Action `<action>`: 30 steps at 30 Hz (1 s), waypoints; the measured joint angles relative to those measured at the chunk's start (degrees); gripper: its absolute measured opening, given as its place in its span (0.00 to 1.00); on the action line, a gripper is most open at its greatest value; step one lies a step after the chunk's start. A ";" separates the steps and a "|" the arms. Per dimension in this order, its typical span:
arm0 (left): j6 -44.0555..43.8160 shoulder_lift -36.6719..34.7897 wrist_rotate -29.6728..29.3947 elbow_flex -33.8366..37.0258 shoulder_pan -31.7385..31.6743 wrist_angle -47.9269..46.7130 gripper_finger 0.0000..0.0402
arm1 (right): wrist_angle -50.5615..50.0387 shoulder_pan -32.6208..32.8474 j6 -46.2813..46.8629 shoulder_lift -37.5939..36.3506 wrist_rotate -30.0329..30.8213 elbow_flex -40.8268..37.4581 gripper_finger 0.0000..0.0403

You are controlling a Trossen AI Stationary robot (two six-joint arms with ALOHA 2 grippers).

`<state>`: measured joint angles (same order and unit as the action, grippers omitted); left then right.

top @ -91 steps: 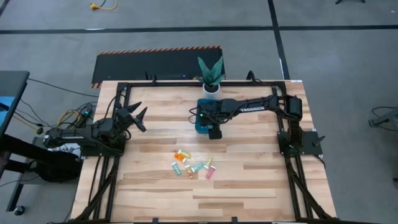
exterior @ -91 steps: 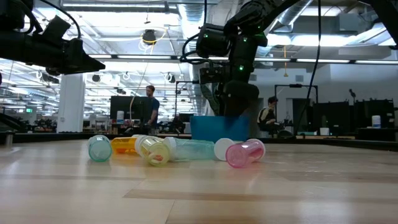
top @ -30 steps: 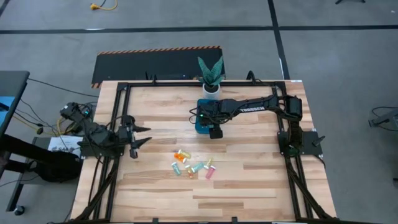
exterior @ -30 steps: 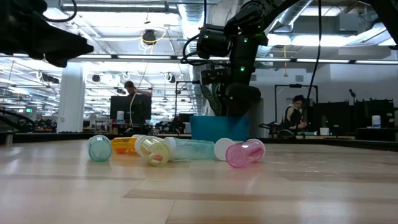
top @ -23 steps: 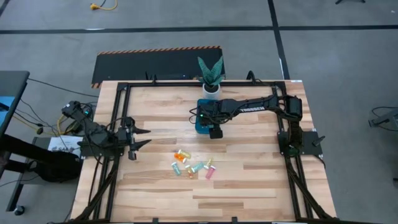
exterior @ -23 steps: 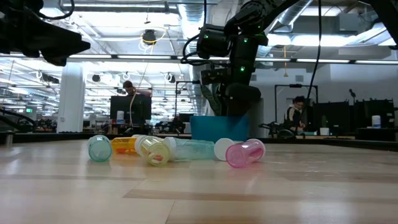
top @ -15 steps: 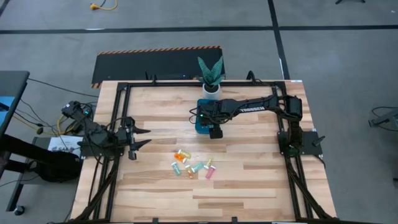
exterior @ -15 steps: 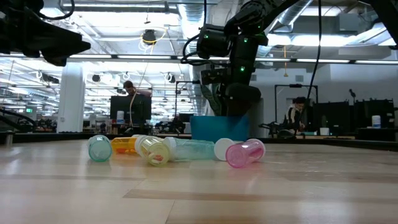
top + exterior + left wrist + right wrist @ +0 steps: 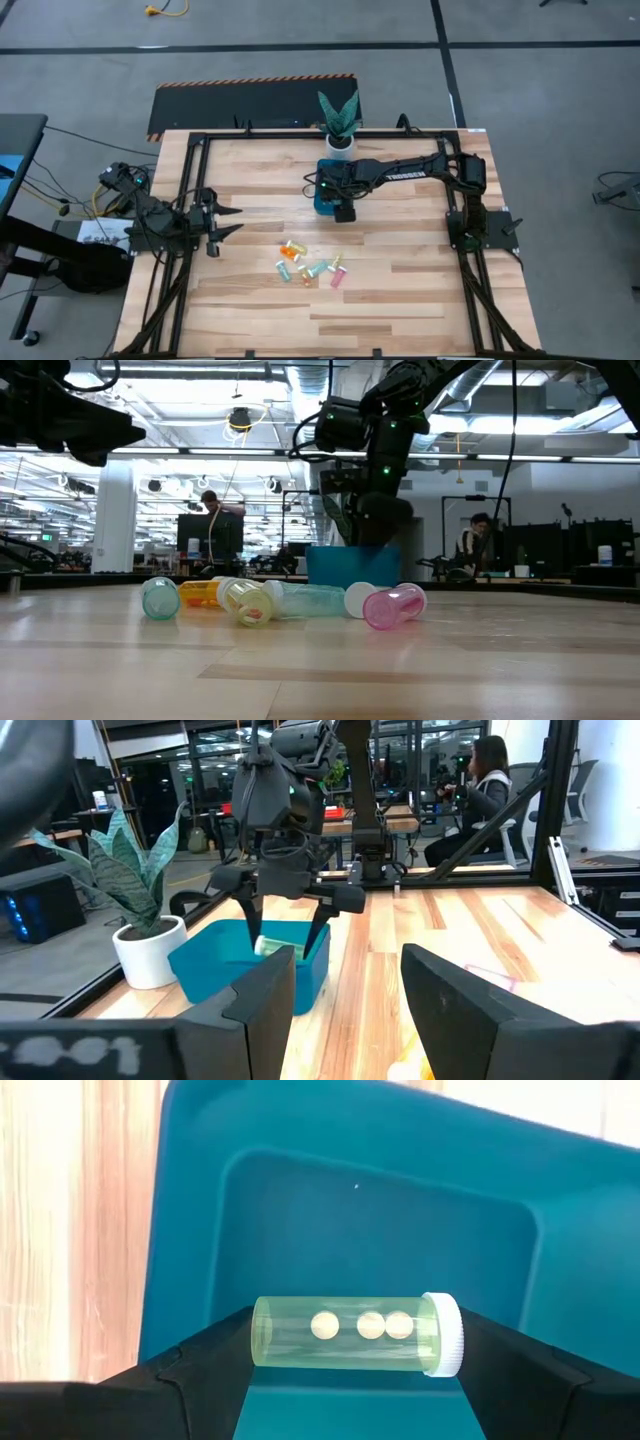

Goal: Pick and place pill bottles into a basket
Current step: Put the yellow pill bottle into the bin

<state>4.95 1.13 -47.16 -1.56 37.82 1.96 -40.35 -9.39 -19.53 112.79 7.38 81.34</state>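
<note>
The teal-blue basket (image 9: pixel 325 190) stands at the table's far middle. A yellow-green pill bottle (image 9: pixel 355 1330) with a white cap is held on its side over the basket's floor. My right gripper (image 9: pixel 341 210) hangs over the basket, closed on that bottle, one finger against each end. It also shows in the left wrist view (image 9: pixel 285 935). Several more pill bottles (image 9: pixel 310 266) lie in a cluster at mid-table: teal (image 9: pixel 160 598), orange (image 9: pixel 198 592), yellow (image 9: pixel 245 600) and pink (image 9: pixel 393 606). My left gripper (image 9: pixel 235 221) is open and empty at the table's left.
A white pot with a green plant (image 9: pixel 339 115) stands just beyond the basket at the far edge. Black frame rails (image 9: pixel 190 190) run along the table's sides. Bare wood lies in front of the bottle cluster, toward the near edge.
My right gripper has stayed above the basket, still closed on its bottle. The bottles on the table have stayed where they were.
</note>
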 joint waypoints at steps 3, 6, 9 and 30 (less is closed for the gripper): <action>0.00 0.00 0.00 0.00 0.00 0.00 0.44 | 0.71 0.00 0.00 0.00 0.00 0.00 0.76; 0.01 0.00 0.00 0.00 0.00 0.02 0.44 | -1.00 -0.15 -1.31 0.00 0.02 0.00 0.76; 0.00 0.00 0.00 0.00 0.00 0.02 0.44 | -2.51 -0.67 -0.74 0.00 -0.59 0.00 0.76; 0.01 0.00 0.00 0.00 0.00 0.03 0.44 | -1.97 -2.49 1.57 0.00 -9.38 0.00 0.76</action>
<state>4.96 1.13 -47.16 -1.56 37.82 1.99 -42.33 -11.88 -17.96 112.79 -2.00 81.34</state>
